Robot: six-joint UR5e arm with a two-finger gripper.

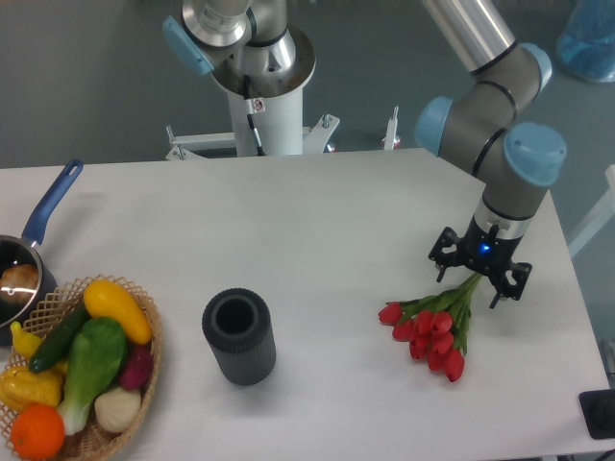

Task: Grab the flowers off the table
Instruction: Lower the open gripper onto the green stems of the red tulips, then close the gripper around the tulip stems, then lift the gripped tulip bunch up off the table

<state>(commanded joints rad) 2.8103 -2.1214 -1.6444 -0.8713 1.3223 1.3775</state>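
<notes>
The gripper (479,273) sits over the stem ends of the flowers (432,331), right on the table (317,230); its grip cannot be told.

Grey wall (86,86) across the top of the frame, plain and evenly lit, slightly darker toward the left. White pedestal (269,115) at upper centre, standing behind the far edge of the tabletop, with a white metal bracket (207,142) at its foot on the left and more white brackets on the right. Blue translucent object (588,38) in the upper right corner, cut off by the frame. Grey floor (591,192) down the right side. White slanted bar (588,235) at the right edge. Small dark object (601,415) in the lower right corner. Soft, diffuse light, faint shadows only.
</notes>
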